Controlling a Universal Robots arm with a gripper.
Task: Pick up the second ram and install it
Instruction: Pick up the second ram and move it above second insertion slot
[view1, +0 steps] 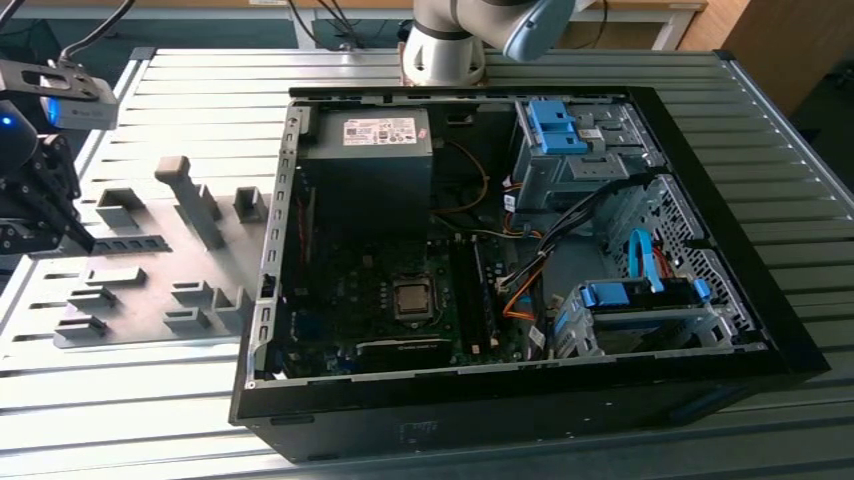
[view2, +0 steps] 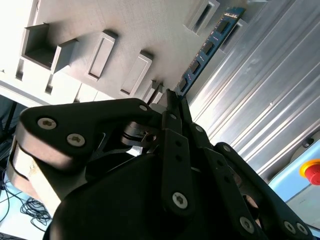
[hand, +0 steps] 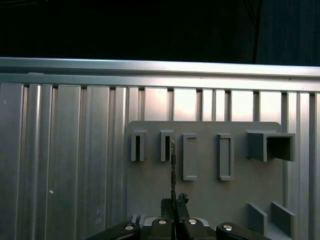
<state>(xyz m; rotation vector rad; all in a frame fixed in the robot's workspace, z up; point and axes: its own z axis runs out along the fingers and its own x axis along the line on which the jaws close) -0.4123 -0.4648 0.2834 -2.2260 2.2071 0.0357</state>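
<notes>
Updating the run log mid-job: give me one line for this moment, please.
gripper: shut on second ram | location: at grey holder tray | lift: raised above tray | PC case: open, beside tray

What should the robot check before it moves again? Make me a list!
1. Gripper closed on the ram stick: ok, it pinches one end.
2. Stick in line with the gripper: no; in the second wrist view it sticks out at a slant.
3. Stick free of the grey holder plate: ok; it is held up above the plate.
4. Computer case open: ok, the board inside is in plain sight.
5. Empty memory slot ready: cannot tell.
6. Orange cables away from the slots: cannot tell; they lie close beside them.
</notes>
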